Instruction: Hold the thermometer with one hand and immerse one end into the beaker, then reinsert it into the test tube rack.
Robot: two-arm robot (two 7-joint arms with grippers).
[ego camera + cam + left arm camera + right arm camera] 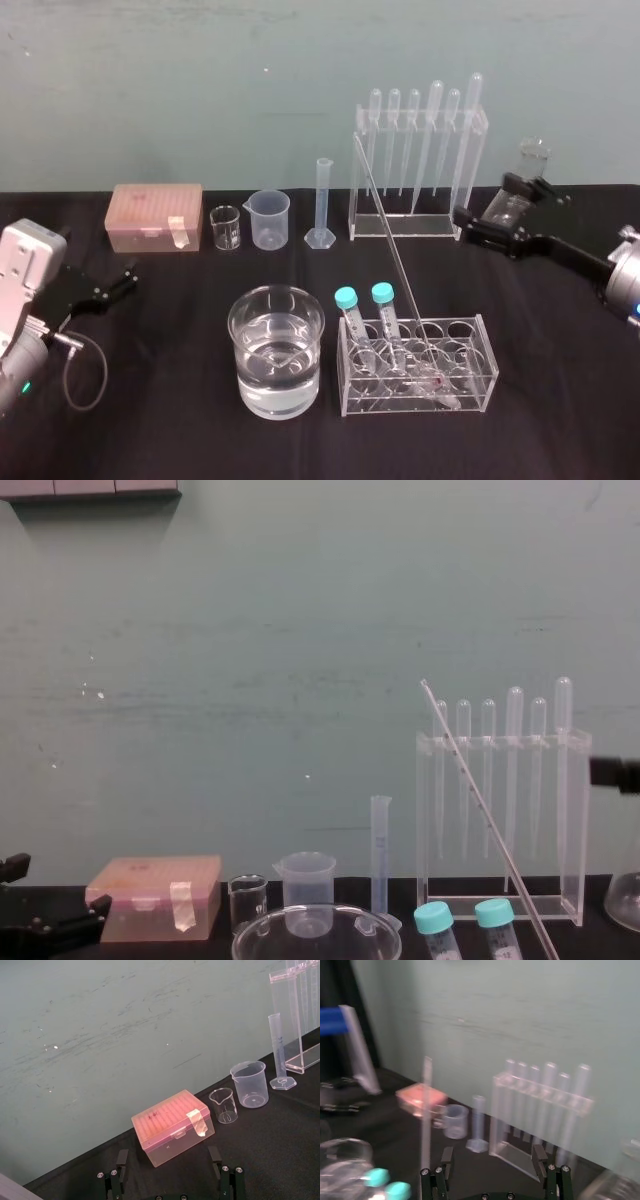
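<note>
Head view: right tool (484,198) hangs at 3 o'clock, fingers spread wide, gripping nothing. Thermometer (394,255) leans with its bottom end in the low rack (485,365), top tipped toward 11 o'clock across the tall rack (470,170). Beaker (276,375) sits at the low rack's 9 o'clock. Left tool (120,282), also wide and empty, is parked at 9 o'clock.

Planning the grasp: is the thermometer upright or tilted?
Tilted. The thermometer slants, its lower end in the low rack, its top leaning left.

The right gripper (492,208) hovers at the right, fingers spread; the left gripper (122,281) sits low at the left, likewise spread.
</note>
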